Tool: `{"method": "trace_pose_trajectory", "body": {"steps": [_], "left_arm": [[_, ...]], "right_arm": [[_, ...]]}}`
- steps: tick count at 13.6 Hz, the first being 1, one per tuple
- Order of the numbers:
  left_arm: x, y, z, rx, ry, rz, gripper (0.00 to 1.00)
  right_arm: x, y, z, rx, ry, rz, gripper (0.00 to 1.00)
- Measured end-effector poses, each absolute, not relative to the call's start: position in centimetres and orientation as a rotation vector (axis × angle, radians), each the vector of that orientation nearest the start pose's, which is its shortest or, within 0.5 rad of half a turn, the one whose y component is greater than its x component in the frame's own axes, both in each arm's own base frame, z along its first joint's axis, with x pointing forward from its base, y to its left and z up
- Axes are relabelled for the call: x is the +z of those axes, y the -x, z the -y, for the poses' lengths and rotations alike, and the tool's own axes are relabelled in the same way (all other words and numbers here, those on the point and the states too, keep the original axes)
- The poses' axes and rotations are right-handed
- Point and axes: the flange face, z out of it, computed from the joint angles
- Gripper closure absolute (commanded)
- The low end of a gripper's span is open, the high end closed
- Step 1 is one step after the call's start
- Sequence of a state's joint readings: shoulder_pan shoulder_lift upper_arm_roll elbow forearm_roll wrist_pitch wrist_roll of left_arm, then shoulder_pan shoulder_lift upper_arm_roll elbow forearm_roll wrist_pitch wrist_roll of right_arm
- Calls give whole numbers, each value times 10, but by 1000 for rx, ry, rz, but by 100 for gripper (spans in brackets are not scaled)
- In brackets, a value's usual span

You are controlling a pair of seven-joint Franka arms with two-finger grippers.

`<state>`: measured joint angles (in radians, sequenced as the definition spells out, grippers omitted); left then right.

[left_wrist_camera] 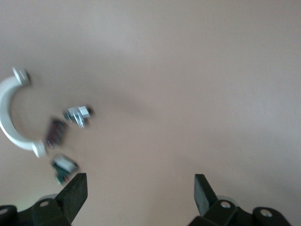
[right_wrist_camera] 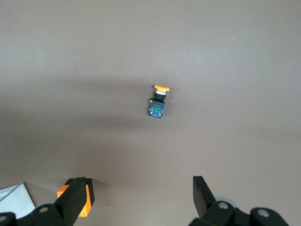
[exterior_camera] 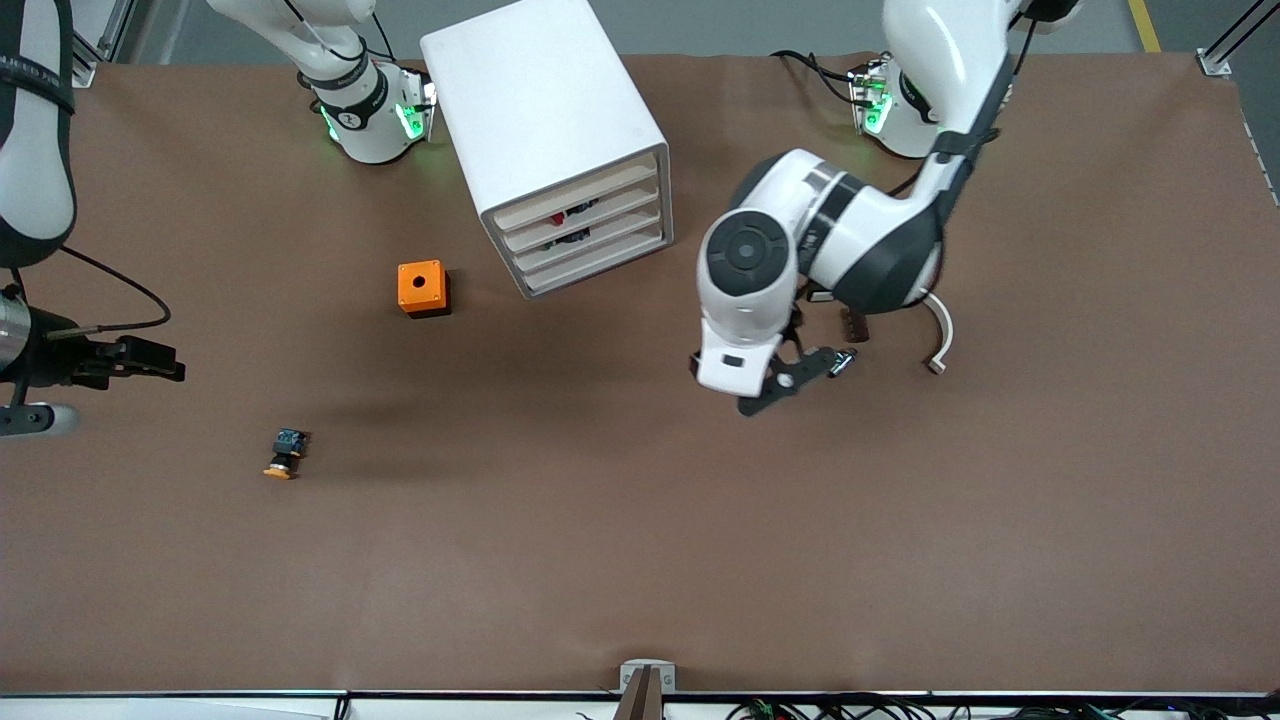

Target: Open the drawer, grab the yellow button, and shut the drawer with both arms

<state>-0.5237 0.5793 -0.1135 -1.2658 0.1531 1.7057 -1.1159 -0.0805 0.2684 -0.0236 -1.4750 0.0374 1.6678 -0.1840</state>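
The white cabinet (exterior_camera: 545, 110) stands near the arms' bases, and its uppermost drawer (exterior_camera: 580, 193) sits flush with the three below it. The button (exterior_camera: 284, 453), with its orange cap and dark body, lies on the brown table toward the right arm's end, nearer the front camera than the orange box (exterior_camera: 422, 288). My right gripper (exterior_camera: 140, 362) hangs open and empty over the table at that end; its wrist view shows the button (right_wrist_camera: 158, 101) ahead of the gripper (right_wrist_camera: 140, 186). My left gripper (exterior_camera: 795, 380) (left_wrist_camera: 141, 181) hovers open and empty over bare table beside small parts.
A white curved clamp (exterior_camera: 940, 340) (left_wrist_camera: 9, 117), a dark brown part (exterior_camera: 853, 322) (left_wrist_camera: 56, 133) and a small metal part (exterior_camera: 843, 362) (left_wrist_camera: 77, 114) lie beside the left gripper. The orange box (right_wrist_camera: 84, 201) and a cabinet corner (right_wrist_camera: 11, 197) show by the right gripper's finger.
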Motion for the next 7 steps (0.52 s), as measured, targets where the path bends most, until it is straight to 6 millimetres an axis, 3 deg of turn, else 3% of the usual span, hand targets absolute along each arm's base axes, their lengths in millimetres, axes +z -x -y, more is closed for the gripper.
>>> {"method": "trace_pose_trajectory", "body": {"steps": [2, 5, 7], "left_arm": [[437, -609, 354, -36, 2919, 579, 0], [489, -641, 266, -88, 2963, 480, 0], [522, -648, 207, -88, 2964, 449, 0]], "right_arm": [[541, -623, 51, 91, 3101, 64, 0], [577, -608, 44, 25, 3106, 35, 0], [595, -599, 44, -14, 3108, -11, 0]]}}
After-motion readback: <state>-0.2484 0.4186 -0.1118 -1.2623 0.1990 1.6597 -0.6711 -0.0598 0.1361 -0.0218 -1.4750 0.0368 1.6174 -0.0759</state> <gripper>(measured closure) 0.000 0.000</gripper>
